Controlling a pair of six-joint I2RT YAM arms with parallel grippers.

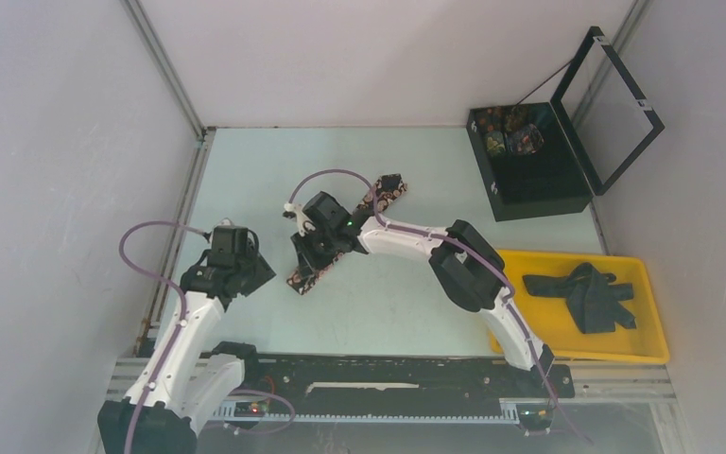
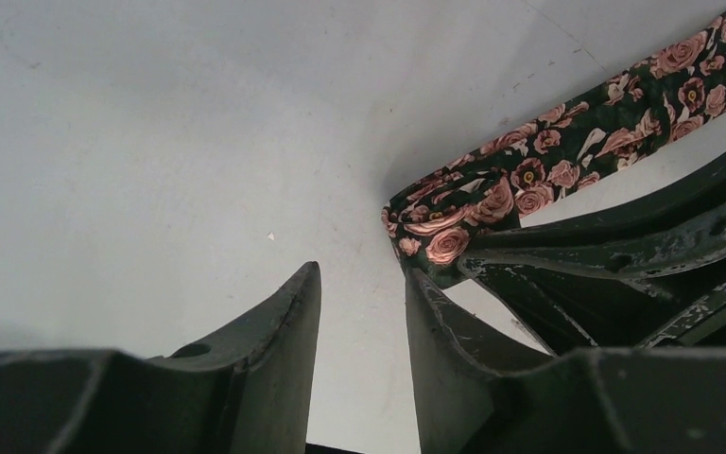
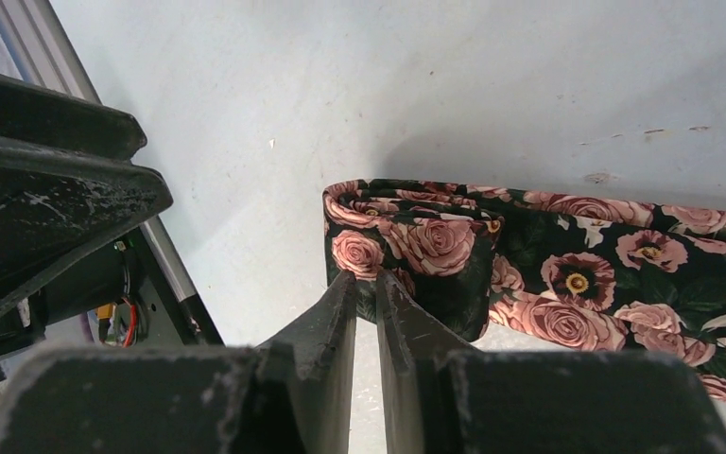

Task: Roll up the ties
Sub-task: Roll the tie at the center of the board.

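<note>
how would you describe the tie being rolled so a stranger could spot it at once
In the middle of the pale table, the black tie with pink roses lies diagonally, one end curled at the right gripper. Its rose print sets it apart from the plain dark ties heaped in the yellow tray.

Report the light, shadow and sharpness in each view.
Top external: even, diffuse light, only faint shadows on the table. Left wrist: the tie shows sharp, the near left fingers dark with little detail. Right wrist: rose pattern crisp, a soft shadow on the table beyond the fold.
</note>
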